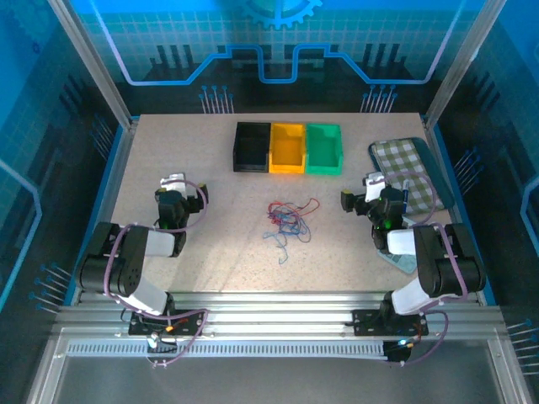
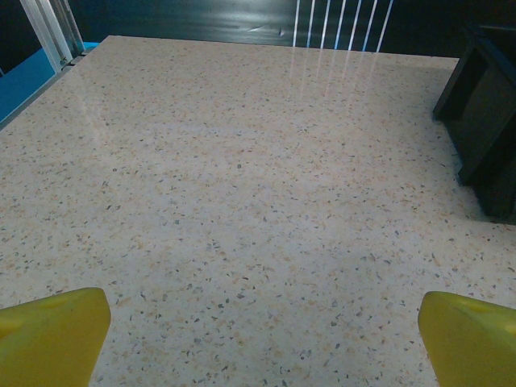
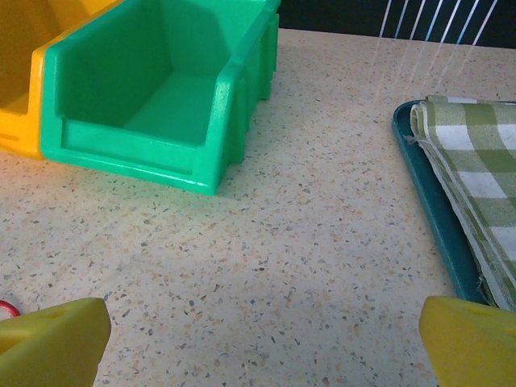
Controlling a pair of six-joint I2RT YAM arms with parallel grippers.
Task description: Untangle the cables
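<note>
Cables (image 1: 288, 220): thin limp wires, red, blue-purple, dark, 1 loose tangle on speckled beige tabletop (image 1: 219, 252), mid-table between 2 arms; likely dumped there so either can reach. Left gripper (image 1: 174, 183): yellow fingertips (image 2: 48, 334) spread wide, nothing held; tangle well off to its right. Right gripper (image 1: 368, 189): spread wide too, empty; tangle near, to its left. Both aim past tangle toward far side. Behind tangle, black plastic bin (image 1: 252, 147), yellow plastic bin (image 1: 287, 148), green plastic bin (image 3: 153, 89) in 1 row, probably for separated wires.
</note>
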